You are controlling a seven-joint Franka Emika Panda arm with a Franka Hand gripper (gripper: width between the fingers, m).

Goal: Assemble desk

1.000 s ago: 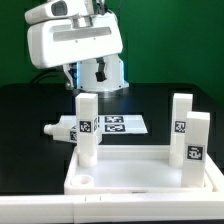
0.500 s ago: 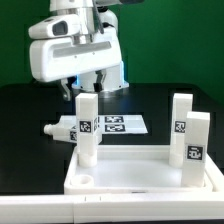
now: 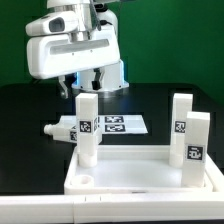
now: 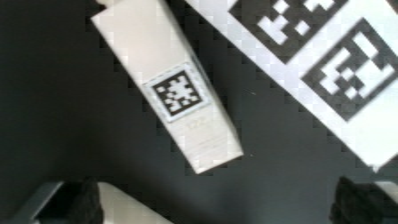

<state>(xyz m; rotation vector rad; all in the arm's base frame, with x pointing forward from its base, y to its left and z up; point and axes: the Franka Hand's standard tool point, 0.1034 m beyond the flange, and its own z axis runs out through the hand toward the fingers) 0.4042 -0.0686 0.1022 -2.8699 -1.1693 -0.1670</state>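
We count three legs [image 3: 87,128] upright in the tabletop [image 3: 135,177], one leg [image 4: 173,85] lying by the marker board [image 3: 120,125], gripper [image 4: 214,205] spread, empty.

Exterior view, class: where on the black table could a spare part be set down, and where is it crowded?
Free: black table left of the lying leg, and right of the marker board. Crowded: the tabletop, three legs standing in it.

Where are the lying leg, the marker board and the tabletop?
lying leg [image 4: 175,92], wrist view, on its tag.
marker board [image 3: 130,125], exterior view, on the white sheet between its tags.
tabletop [image 3: 140,184], exterior view, on its front rim.
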